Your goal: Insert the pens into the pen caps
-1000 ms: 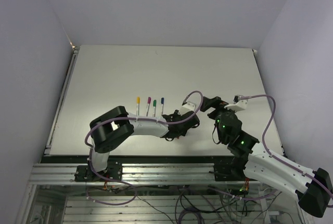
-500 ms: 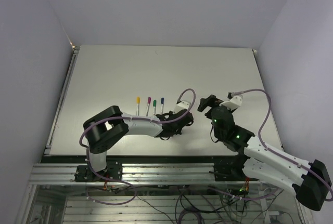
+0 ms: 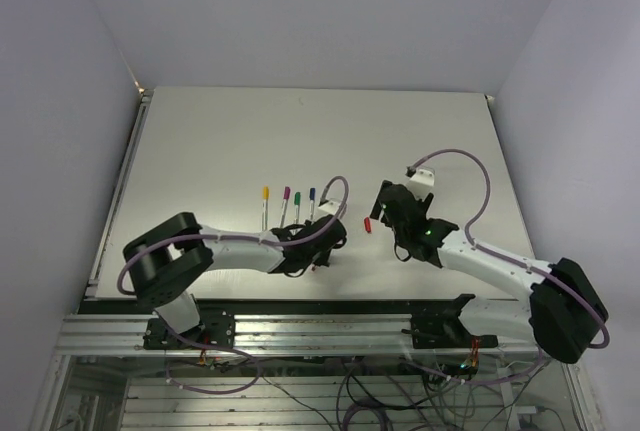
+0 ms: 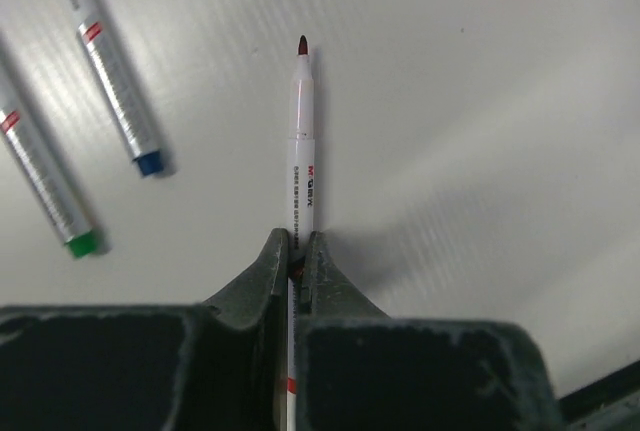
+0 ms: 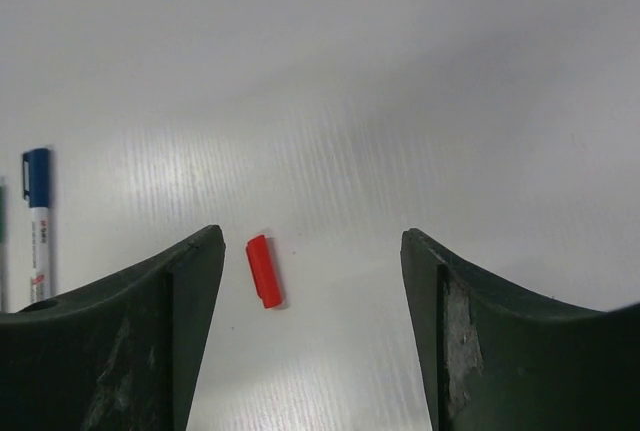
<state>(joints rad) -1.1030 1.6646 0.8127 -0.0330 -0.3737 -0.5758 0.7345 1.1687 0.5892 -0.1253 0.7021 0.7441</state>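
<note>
A: Two questions: who holds what, and where?
B: Left fingers pinch the uncapped red pen, tip forward. Right fingers stand spread above the red cap lying on the worktop.

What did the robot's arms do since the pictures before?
The left gripper closed on the red-tipped pen and shifted left. The right gripper swung left to the red cap, jaws open above it. The four capped pens stayed in their row.
</note>
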